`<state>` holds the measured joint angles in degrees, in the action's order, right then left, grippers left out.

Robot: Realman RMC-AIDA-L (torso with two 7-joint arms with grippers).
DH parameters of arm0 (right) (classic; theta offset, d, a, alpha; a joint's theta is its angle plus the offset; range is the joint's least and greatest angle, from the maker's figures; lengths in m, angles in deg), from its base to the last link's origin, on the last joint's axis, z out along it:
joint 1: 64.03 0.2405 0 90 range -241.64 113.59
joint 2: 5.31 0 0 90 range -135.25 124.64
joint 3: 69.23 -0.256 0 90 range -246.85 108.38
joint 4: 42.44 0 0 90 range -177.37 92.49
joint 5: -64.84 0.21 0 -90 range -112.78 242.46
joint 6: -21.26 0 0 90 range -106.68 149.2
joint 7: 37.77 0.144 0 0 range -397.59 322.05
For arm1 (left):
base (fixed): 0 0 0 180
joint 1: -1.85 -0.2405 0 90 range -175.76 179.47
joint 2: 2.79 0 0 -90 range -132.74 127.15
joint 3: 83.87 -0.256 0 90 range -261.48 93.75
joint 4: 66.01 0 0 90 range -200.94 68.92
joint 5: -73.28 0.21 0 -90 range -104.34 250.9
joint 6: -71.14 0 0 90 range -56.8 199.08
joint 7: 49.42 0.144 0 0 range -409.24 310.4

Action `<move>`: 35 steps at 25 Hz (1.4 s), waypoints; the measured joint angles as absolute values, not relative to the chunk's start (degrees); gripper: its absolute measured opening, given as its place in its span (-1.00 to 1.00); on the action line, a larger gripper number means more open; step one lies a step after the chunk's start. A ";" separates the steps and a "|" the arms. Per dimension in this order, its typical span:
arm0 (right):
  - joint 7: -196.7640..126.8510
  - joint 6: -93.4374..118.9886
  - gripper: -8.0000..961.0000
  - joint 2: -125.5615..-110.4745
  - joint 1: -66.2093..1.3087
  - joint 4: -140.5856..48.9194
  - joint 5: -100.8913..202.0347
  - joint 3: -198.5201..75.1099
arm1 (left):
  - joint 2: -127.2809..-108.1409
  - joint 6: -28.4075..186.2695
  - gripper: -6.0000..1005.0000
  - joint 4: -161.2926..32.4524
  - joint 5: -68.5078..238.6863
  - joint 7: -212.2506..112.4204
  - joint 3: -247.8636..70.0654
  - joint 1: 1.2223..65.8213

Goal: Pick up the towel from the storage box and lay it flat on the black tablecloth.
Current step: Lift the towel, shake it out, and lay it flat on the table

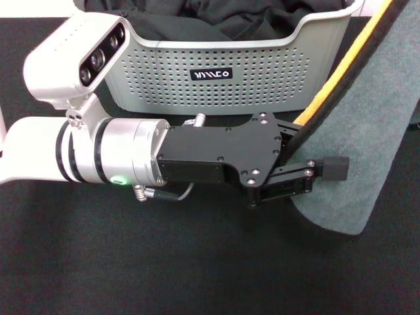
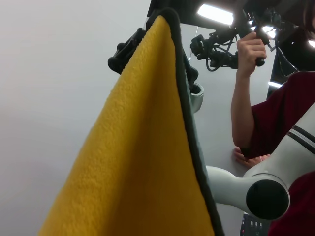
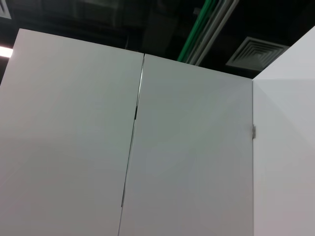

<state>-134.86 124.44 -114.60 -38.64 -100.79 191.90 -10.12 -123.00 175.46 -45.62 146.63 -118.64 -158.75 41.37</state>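
Nearest the head camera, the left arm's end effector (image 1: 314, 172) hovers just in front of the storage box (image 1: 216, 75); one padded finger (image 1: 336, 168) sticks out, and the jaws are nearly closed, gripping the towel's edge. The towel (image 1: 377, 125) hangs in a steep band, yellow face and dark hem showing, with its grey-teal lower part still hanging above the black tablecloth (image 1: 164, 262) near the right edge. My worry: lowered as it hangs, it may fold over itself or bunch against the box. Black garments (image 1: 216, 20) fill the box. A person (image 2: 275, 123) stands beyond. The right end effector shows at the towel's far end.
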 joint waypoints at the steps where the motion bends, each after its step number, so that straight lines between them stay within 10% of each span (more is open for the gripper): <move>1: -134.86 124.44 -0.96 -114.60 -38.64 -100.79 191.90 -10.12 | -122.99 175.46 -0.55 -45.62 146.70 -118.68 -158.76 41.38; 35: -134.53 124.58 -0.96 -113.74 -41.93 -102.48 195.11 -12.18 | -122.84 172.35 -0.57 -46.15 148.78 -120.04 -158.71 40.26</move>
<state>-134.53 124.58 -113.74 -41.93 -102.48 195.11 -12.18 -122.84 172.35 -46.15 148.78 -120.04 -158.71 40.26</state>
